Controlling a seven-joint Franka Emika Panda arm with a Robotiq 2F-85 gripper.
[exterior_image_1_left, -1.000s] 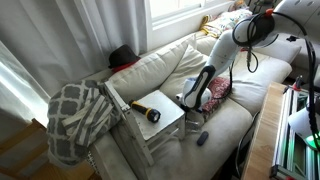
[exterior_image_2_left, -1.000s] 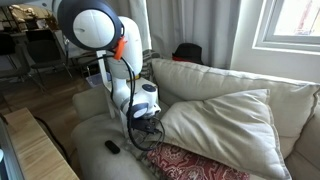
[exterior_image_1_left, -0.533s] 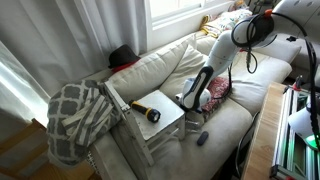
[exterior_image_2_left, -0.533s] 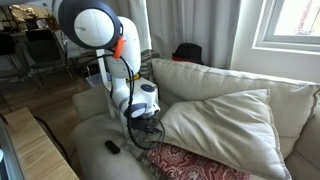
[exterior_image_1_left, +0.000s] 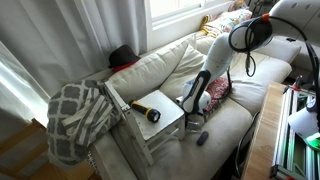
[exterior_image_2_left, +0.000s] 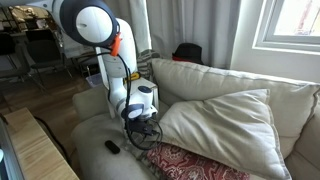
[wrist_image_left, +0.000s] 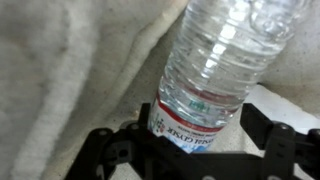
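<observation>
From where I stand, the gripper (exterior_image_1_left: 190, 104) hangs low at the right-hand edge of the white tabletop (exterior_image_1_left: 166, 126), close to its near right corner, where the board meets the cream cushion (wrist_image_left: 70, 70).

The wrist view shows a clear water bottle (wrist_image_left: 225, 50) with a white and red label between the two black fingers (wrist_image_left: 112, 150), one on each side of the label. They sit very close to the plastic, but whether they press on it I cannot tell. In that view there is cushion fabric on one side of the bottle and a strip of white surface on the other. In an exterior view the bottle is mostly hidden behind the gripper, so I cannot say whether it stands upright.

A black and yellow flashlight (exterior_image_1_left: 146, 111) lies near the middle of the tabletop, well apart from the gripper. A checked blanket (exterior_image_1_left: 75, 118) is heaped past the left edge. Beyond the right edge, a red patterned pillow (exterior_image_1_left: 217, 90) lies behind the arm. A small dark object (exterior_image_1_left: 200, 138) rests on the seat just off the near right corner.
</observation>
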